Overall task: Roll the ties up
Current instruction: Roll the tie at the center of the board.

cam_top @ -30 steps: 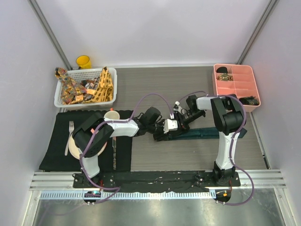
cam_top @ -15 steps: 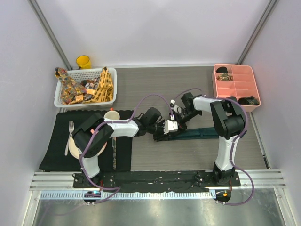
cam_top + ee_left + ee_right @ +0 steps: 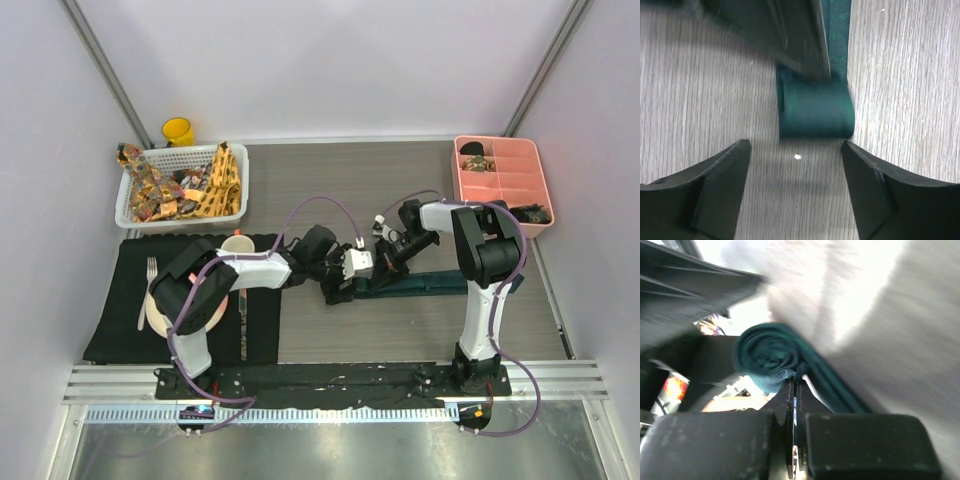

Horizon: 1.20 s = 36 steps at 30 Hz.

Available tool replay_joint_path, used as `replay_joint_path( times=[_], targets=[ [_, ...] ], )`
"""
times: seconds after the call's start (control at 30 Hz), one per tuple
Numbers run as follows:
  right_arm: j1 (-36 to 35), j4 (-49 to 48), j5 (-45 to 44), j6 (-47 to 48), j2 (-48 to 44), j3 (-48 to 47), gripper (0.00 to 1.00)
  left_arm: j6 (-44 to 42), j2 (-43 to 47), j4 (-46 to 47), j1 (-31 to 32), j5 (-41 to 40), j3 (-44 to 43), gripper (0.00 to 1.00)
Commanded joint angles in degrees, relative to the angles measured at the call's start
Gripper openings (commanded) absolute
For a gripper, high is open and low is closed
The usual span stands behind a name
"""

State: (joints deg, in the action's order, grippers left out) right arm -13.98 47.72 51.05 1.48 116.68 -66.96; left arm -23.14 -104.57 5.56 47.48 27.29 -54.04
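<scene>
Top looks down; wrists close, share tie (image 3: 815, 112).

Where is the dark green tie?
In the top view the tie lies mid-table, right of the black placemat, its rolled end before the open left hand.

Far left on the surface (image 3: 400, 190) stands a basket (image 3: 125, 200) holding ties (image 3: 185, 190), with a cup (image 3: 178, 131) behind it. A compartment tray (image 3: 510, 165) sits far right. The near-left placemat (image 3: 120, 335) carries a plate (image 3: 155, 312), a fork (image 3: 148, 290) on the plate's left and a mug (image 3: 237, 245) behind it. At centre lies one tie (image 3: 430, 283), its rolled end (image 3: 815, 112) leftward, between the left gripper (image 3: 796, 150) and the right gripper (image 3: 794, 390).
</scene>
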Motion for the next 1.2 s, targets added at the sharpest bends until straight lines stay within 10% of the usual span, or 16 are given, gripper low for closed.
replay_joint_path(
  times=[0.0,0.5,0.87,1.17],
  targets=[
    [1.50,-2.46,-13.69,5.73,3.02,0.51,0.01,2.74,3.41,2.43,-0.73,2.76,2.62,0.80],
    [-0.61,-7.56,-13.17,0.20,3.29,0.86,0.01,9.25,-2.74,12.63,1.64,4.71,-1.50,0.82],
    [-3.08,-10.39,-9.92,-4.12,2.85,-0.80,0.01,3.28,-2.13,2.80,2.70,-1.88,0.69,0.19],
    [-0.08,-1.41,1.41,-1.38,-4.44,-3.44,0.41,-0.24,1.13,-2.66,2.79,-7.42,5.18,0.21]
  ],
)
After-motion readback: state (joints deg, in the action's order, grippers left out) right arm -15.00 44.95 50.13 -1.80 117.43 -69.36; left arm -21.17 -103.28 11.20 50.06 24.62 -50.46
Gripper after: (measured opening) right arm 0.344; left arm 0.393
